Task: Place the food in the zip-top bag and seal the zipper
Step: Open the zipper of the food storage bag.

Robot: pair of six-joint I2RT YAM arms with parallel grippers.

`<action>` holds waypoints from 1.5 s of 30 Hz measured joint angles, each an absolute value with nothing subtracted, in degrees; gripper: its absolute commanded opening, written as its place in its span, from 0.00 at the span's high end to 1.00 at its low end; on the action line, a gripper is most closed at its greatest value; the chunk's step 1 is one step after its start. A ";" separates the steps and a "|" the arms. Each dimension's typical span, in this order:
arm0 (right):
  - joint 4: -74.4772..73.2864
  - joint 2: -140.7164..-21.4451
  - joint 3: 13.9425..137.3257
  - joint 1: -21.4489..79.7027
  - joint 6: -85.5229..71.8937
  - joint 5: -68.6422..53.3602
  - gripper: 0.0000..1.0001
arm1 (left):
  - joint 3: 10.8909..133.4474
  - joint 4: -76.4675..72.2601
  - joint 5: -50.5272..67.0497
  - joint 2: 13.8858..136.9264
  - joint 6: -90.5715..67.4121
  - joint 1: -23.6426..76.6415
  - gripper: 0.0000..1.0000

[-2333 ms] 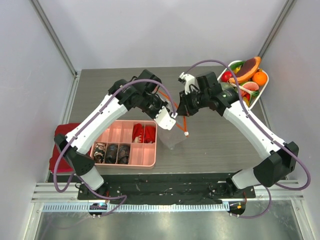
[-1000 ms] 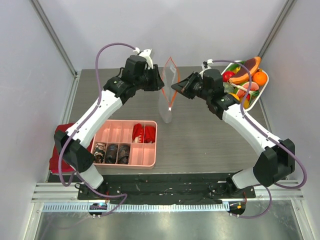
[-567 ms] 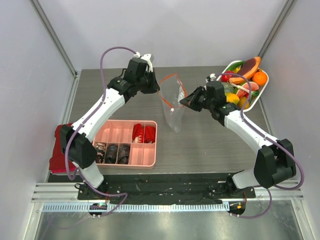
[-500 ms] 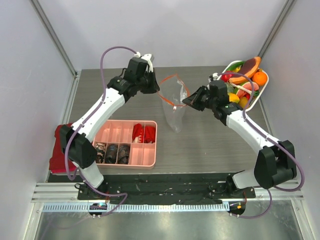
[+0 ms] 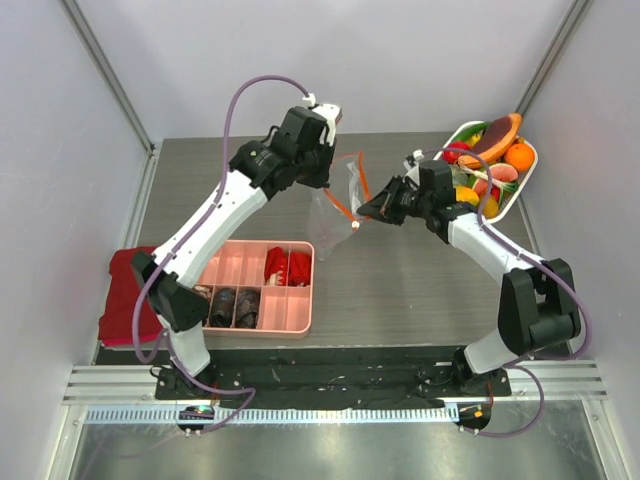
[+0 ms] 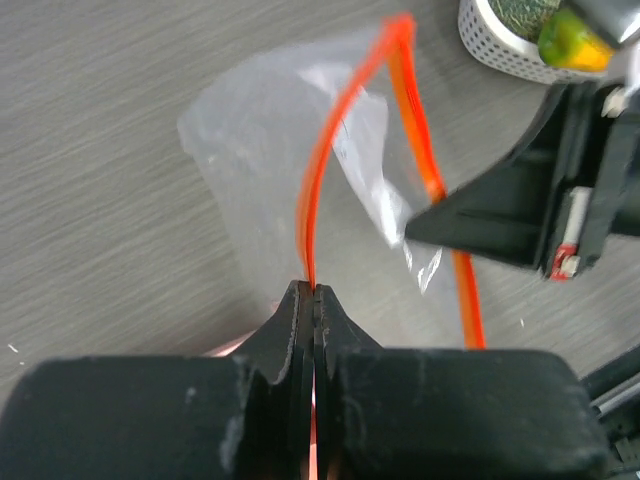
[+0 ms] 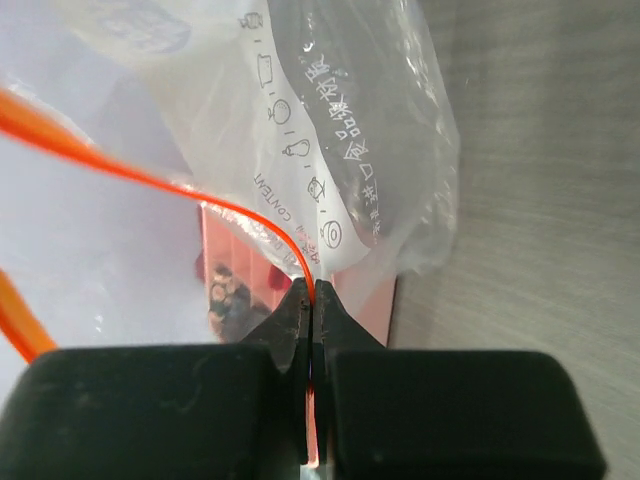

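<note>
The clear zip-top bag (image 5: 338, 212) hangs above the middle of the table between my two grippers. My left gripper (image 5: 334, 184) is shut on one side of its orange zipper (image 6: 335, 140), jaws pressed together on the strip. My right gripper (image 5: 363, 212) is shut on the other side of the zipper (image 7: 250, 215), with the bag's printed film (image 7: 350, 130) hanging past it. In the left wrist view the right gripper (image 6: 415, 228) points in from the right. The food (image 5: 492, 160) lies piled in the white basket (image 5: 524, 186) at the back right. No food shows inside the bag.
A pink compartment tray (image 5: 232, 264) with dark lumps and red crinkled pieces sits at the front left, below the bag. A red cloth (image 5: 120, 300) lies at the table's left edge. The basket's perforated rim (image 6: 500, 55) is close to the right gripper.
My left gripper has closed on the zipper strip and its arm has moved toward the back of the table. The bag has been drawn slightly away from the tray, its mouth narrower. The right gripper has stayed shut.
</note>
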State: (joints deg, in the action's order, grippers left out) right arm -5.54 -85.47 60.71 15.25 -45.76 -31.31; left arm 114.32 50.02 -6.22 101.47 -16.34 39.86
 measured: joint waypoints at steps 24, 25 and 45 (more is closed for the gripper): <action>-19.53 -89.03 62.52 10.76 -25.74 -25.26 0.65 | 107.48 47.31 5.45 111.63 -21.47 31.90 1.00; -20.62 -88.68 63.20 10.79 -24.23 -24.58 0.51 | 105.86 45.98 7.09 111.24 -22.15 31.55 1.00; -47.57 -82.59 98.80 -6.81 5.56 -25.63 0.00 | 101.73 36.51 18.68 108.36 -27.70 32.86 1.00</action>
